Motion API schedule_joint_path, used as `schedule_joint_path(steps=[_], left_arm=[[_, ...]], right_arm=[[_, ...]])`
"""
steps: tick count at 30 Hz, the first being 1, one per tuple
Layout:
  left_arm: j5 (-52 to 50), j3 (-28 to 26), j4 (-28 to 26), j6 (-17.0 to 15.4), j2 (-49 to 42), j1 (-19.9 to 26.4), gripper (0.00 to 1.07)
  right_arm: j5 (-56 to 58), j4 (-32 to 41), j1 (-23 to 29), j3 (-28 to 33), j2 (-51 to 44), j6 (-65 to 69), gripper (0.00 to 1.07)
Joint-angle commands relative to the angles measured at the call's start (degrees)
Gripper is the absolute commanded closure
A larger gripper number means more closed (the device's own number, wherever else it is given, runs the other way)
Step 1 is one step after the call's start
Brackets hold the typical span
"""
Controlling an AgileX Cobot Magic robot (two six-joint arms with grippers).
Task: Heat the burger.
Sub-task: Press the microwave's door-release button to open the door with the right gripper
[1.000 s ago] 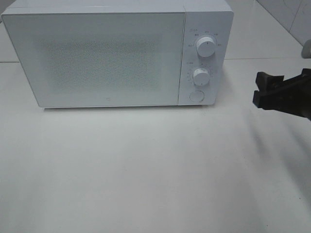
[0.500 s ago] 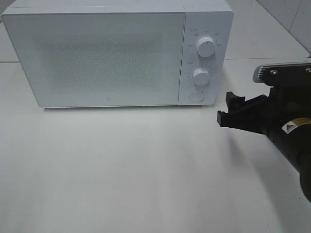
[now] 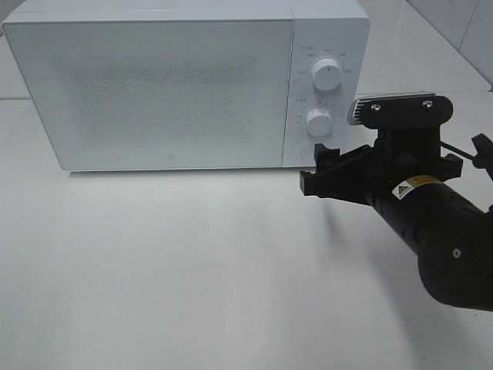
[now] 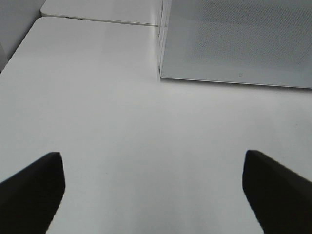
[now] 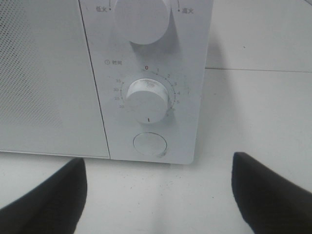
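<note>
The burger is out of view in every frame. A white microwave (image 3: 154, 92) stands at the back of the table with its door shut. My right gripper (image 3: 314, 169) is open and empty, hovering just in front of the microwave's lower right corner. In the right wrist view the right gripper (image 5: 156, 187) faces the round door button (image 5: 149, 145) below the timer knob (image 5: 147, 101). My left gripper (image 4: 152, 163) is open and empty over bare table, left of the microwave (image 4: 234, 44); the high view does not show it.
The control panel carries an upper knob (image 3: 326, 75) and a lower knob (image 3: 317, 120). White table (image 3: 192, 270) spreads in front of the microwave. A tiled wall (image 3: 462, 23) runs along the back right.
My right arm has come in from the right edge towards the microwave's control panel, jaws still apart. The microwave has not moved.
</note>
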Motion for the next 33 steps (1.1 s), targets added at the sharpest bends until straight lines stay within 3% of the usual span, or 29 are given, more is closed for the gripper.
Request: schedule_joint_path(steps=[1, 9, 14, 17, 18, 20, 21, 22, 23, 25, 26, 33], left_arm=[[0.1, 0.2, -0.3, -0.5, -1.0, 0.2, 0.16], [0.1, 0.2, -0.3, -0.5, -1.0, 0.2, 0.16], [0.1, 0.2, -0.3, -0.5, -1.0, 0.2, 0.16], [0.1, 0.2, -0.3, -0.5, -1.0, 0.2, 0.16], [0.1, 0.2, -0.3, -0.5, -1.0, 0.2, 0.16], [0.1, 0.2, -0.3, -0.5, -1.0, 0.2, 0.16], [0.1, 0.2, -0.3, -0.5, -1.0, 0.2, 0.16], [0.1, 0.2, -0.3, -0.5, -1.0, 0.2, 0.16], [0.1, 0.2, -0.3, -0.5, -1.0, 0.2, 0.16], [0.1, 0.2, -0.3, -0.5, -1.0, 0.2, 0.16], [0.1, 0.2, -0.3, -0.5, -1.0, 0.2, 0.16], [0.1, 0.2, -0.3, -0.5, -1.0, 0.2, 0.16]], right_arm=[[0.5, -0.2, 0.1, -1.2, -0.1, 0.1, 0.31], [0.5, -0.2, 0.1, -1.2, -0.1, 4.0, 0.32], [0.5, -0.2, 0.1, -1.2, -0.1, 13.3, 0.39], [0.7, -0.2, 0.1, -1.2, -0.1, 22.3, 0.5], [1.0, -0.3, 0.1, -1.2, -0.1, 28.3, 0.58], [1.0, -0.3, 0.1, -1.2, -0.1, 30.9, 0.62], [1.1, -0.3, 0.1, -1.2, -0.1, 37.1, 0.71], [1.1, -0.3, 0.1, -1.2, -0.1, 37.1, 0.71], [1.1, -0.3, 0.1, -1.2, -0.1, 42.9, 0.81], [1.2, -0.3, 0.1, -1.2, -0.1, 45.4, 0.84], [1.4, -0.3, 0.1, -1.2, -0.1, 52.4, 0.92], [1.9, -0.3, 0.1, -1.2, -0.1, 71.4, 1.07]])
